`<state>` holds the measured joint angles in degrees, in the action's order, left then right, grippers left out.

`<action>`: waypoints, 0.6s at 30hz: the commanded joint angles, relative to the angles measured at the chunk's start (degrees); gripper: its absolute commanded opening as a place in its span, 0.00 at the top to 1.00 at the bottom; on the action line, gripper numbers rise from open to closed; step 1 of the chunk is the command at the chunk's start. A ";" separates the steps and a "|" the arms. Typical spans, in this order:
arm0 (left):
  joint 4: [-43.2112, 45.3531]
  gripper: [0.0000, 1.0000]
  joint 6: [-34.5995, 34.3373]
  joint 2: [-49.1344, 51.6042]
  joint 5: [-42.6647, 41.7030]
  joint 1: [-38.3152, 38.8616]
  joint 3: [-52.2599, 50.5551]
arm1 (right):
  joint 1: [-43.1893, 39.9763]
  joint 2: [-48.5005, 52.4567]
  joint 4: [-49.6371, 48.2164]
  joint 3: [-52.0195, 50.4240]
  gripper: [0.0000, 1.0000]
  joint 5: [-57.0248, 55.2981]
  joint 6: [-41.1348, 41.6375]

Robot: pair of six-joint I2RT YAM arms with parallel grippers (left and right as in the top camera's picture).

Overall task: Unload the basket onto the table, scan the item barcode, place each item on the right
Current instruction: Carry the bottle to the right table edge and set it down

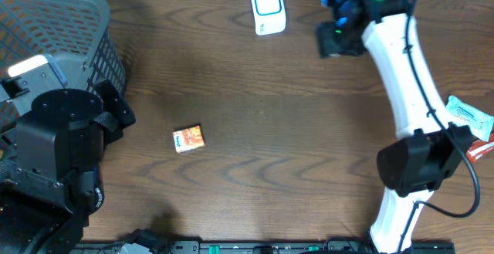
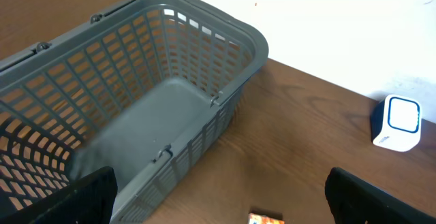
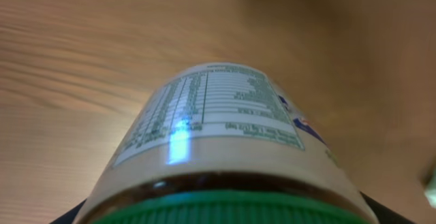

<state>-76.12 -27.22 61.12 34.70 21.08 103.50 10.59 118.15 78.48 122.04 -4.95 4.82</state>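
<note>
Closest to the right wrist lens, a green-capped bottle [image 3: 218,125] is clamped in the right gripper [image 1: 337,39], at one o'clock on the table [image 1: 255,92], near the scanner [image 1: 268,8] at twelve. At ten o'clock the basket [image 2: 259,43] is seen, with the left gripper [image 2: 218,186] spread wide and empty beside it. A small orange box [image 1: 188,139] lies at eight. Only fine print is shown on the label [image 3: 211,108], no bars: a missed scan could be caused by a wrongly turned bottle, and slipping by its round body.

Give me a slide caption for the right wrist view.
Close-up: the right gripper holds a green-capped bottle, printed label toward the camera, wooden table behind.
</note>
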 commanded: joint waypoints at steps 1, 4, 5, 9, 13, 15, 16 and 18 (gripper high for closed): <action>-0.15 0.02 -0.55 -0.04 0.87 -0.24 -0.33 | -6.34 0.83 2.14 -0.20 0.58 -3.96 0.31; -0.15 0.02 -0.55 -0.04 0.87 -0.24 -0.33 | -12.55 1.03 2.97 -0.24 0.56 -3.91 0.28; -0.15 0.02 -0.55 -0.04 0.87 -0.22 -0.33 | -14.62 1.09 2.91 -0.24 0.56 -3.67 0.28; -0.15 0.02 -0.55 -0.04 0.87 -0.24 -0.33 | -22.23 2.73 2.38 -0.33 0.53 -3.34 0.24; -0.15 0.02 -0.55 -0.04 0.87 -0.24 -0.33 | -28.50 6.58 1.90 -0.33 0.55 -0.13 0.26; -0.15 0.02 -0.55 -0.04 0.87 -0.24 -0.33 | -30.82 9.05 2.12 -0.33 0.60 0.42 0.28; -0.15 0.02 -0.55 -0.04 0.85 -0.24 -0.33 | -31.78 10.40 2.32 -0.33 0.62 0.42 0.31; -0.15 0.02 -0.52 -0.04 0.87 -0.24 -0.33 | -33.46 12.96 2.84 -0.33 0.66 0.39 0.57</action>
<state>-76.12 -27.22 61.12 34.70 21.08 103.50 -21.65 128.07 80.84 121.43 -5.91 4.84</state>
